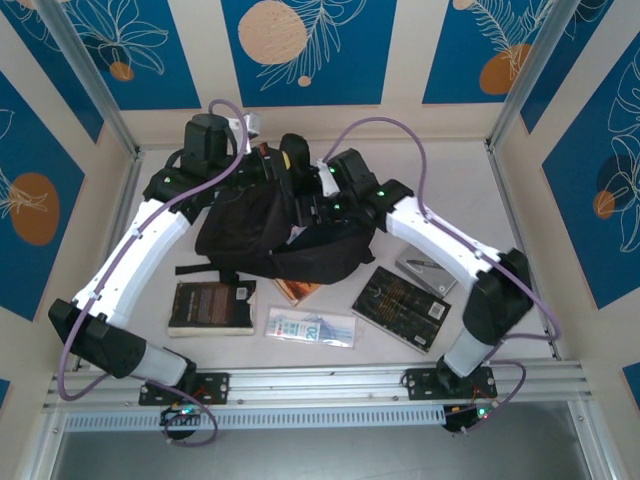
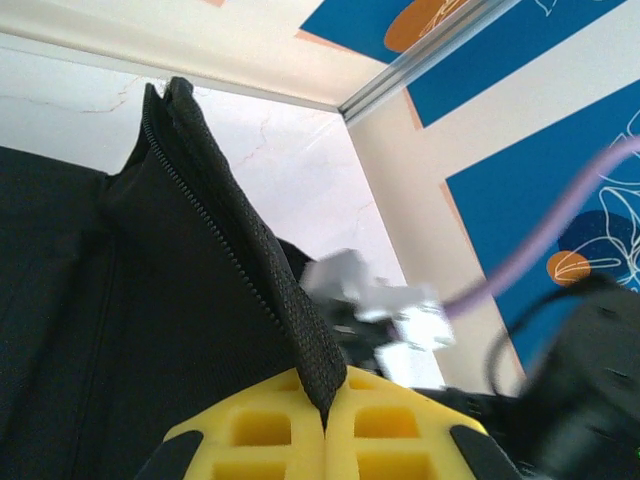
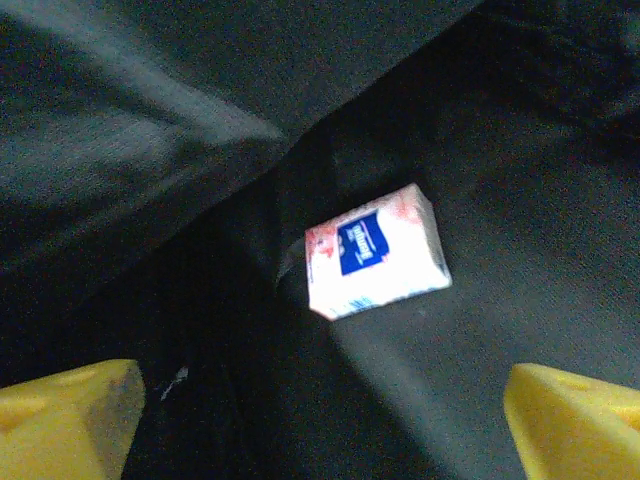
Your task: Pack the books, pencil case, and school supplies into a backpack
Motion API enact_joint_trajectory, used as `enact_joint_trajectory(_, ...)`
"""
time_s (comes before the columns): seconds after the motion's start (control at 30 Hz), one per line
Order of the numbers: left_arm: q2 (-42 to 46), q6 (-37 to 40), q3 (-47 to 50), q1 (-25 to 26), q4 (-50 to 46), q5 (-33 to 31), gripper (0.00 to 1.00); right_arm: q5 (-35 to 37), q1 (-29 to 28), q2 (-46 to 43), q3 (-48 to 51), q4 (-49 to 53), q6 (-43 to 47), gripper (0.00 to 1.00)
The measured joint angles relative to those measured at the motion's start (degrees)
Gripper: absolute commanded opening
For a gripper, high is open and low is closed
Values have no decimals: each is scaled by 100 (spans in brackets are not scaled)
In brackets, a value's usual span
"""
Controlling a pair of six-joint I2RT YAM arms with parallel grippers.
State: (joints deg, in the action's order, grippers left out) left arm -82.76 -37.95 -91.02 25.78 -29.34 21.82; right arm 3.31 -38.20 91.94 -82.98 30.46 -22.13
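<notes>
The black backpack (image 1: pixel 262 232) lies in the middle of the table, its mouth lifted. My left gripper (image 2: pixel 326 425) is shut on the zipped edge of the backpack (image 2: pixel 250 260) and holds that flap up. Inside the bag my right gripper (image 3: pixel 320 430) stands open, nothing between its yellow fingertips (image 3: pixel 70 412). The tiny pink-and-white box (image 3: pixel 375 262) lies on the dark lining just beyond them. On the table in front are a brown-black book (image 1: pixel 212 307), an orange book (image 1: pixel 298 291) half under the bag, a black book with gold pattern (image 1: pixel 402 308) and the pale pencil case (image 1: pixel 311 327).
A grey flat item (image 1: pixel 427 268) lies partly under my right arm's forearm, beside the gold-patterned book. Both arms reach in over the backpack from either side. A metal rail (image 1: pixel 320 382) runs along the near edge, and the walls close in at the back and sides.
</notes>
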Motion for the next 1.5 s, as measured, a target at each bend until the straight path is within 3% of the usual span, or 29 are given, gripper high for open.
enact_joint_trajectory(0.13,92,59,459,0,129,2,0,26,227,-1051,894,-291,26,99)
enact_joint_trajectory(0.2,94,61,726,17,219,0,0,13,601,-1644,1432,-367,-42,99)
enact_joint_trajectory(0.37,48,105,1001,199,330,-44,0,243,1746,-2581,2492,-184,-483,82)
enact_joint_trajectory(0.43,37,105,1003,247,382,-46,0,573,2037,-2830,2922,7,-614,71)
enact_joint_trajectory(0.47,37,105,1003,254,393,-46,0,682,2111,-2931,3132,76,-658,58)
enact_joint_trajectory(0.53,37,129,1003,256,407,-92,0,791,2188,-3093,3547,144,-686,18)
enact_joint_trajectory(0.57,37,151,1008,254,404,-122,0,807,2216,-3161,3764,153,-673,8)
enact_joint_trajectory(0.6,37,186,1010,254,407,-151,0,811,2238,-3195,3936,160,-675,5)
enact_joint_trajectory(0.73,42,275,1010,256,402,-278,0,739,2441,-2924,4133,264,-787,6)
enact_joint_trajectory(1.23,52,382,1036,188,400,-407,0,595,2879,-205,2920,227,-809,18)
enact_joint_trajectory(1.43,52,356,1047,109,407,-385,0,658,3593,511,2076,2,-844,40)
enact_joint_trajectory(1.5,52,339,1056,72,407,-376,0,734,3759,501,1996,-31,-848,52)
